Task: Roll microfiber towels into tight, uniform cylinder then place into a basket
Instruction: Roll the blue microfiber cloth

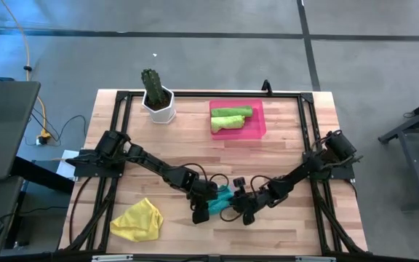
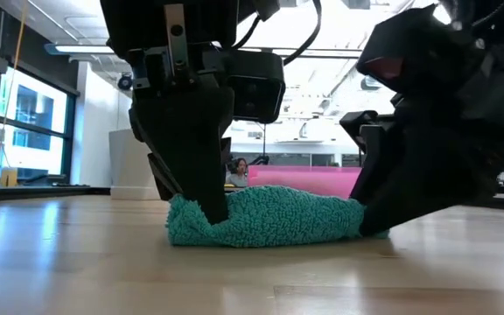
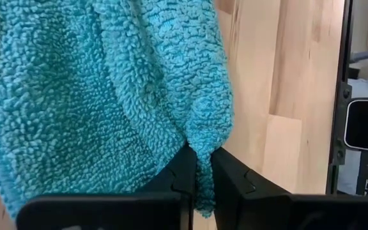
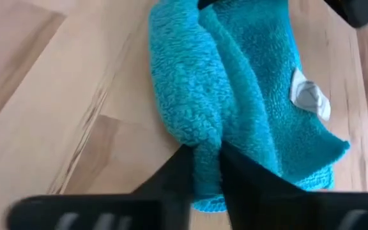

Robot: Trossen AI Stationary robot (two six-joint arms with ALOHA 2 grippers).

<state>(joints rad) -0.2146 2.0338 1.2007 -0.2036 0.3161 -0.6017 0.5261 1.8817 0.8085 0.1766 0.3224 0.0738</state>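
Both hands down at the near middle of the table (image 1: 282,145), working on the teal towel (image 1: 222,200). Towel lying on the wood between them, half rolled into a thick loose bundle, with a white label (image 4: 310,96) showing on the open flap.

Left hand (image 3: 200,182) pressed together on one end of the teal towel, a thin fold of cloth caught between the fingers (image 3: 232,179). Right hand (image 4: 203,172) at the opposite end, fingers (image 4: 174,169) narrowed onto a fold of the same towel; seems a pinch, though maybe not fully tight.

Two lime green towels (image 1: 230,118) already rolled and lying in the pink basket (image 1: 257,131) at the far side, beside the white cactus pot (image 1: 158,105). Yellow towel (image 1: 137,220) crumpled near the front left corner, not rolled yet.

Step in hand, by judgement: tightening the teal roll. To do it well:
- Keep both ends level, so the cylinder does not become a cone.
- Pull slightly outward along the roll to remove slack before turning.
- Tuck the loose flap with the label under, not outside.
- Hold low against the table, so the layers do not spring open.
- Lift only when the roll looks even as the green ones.
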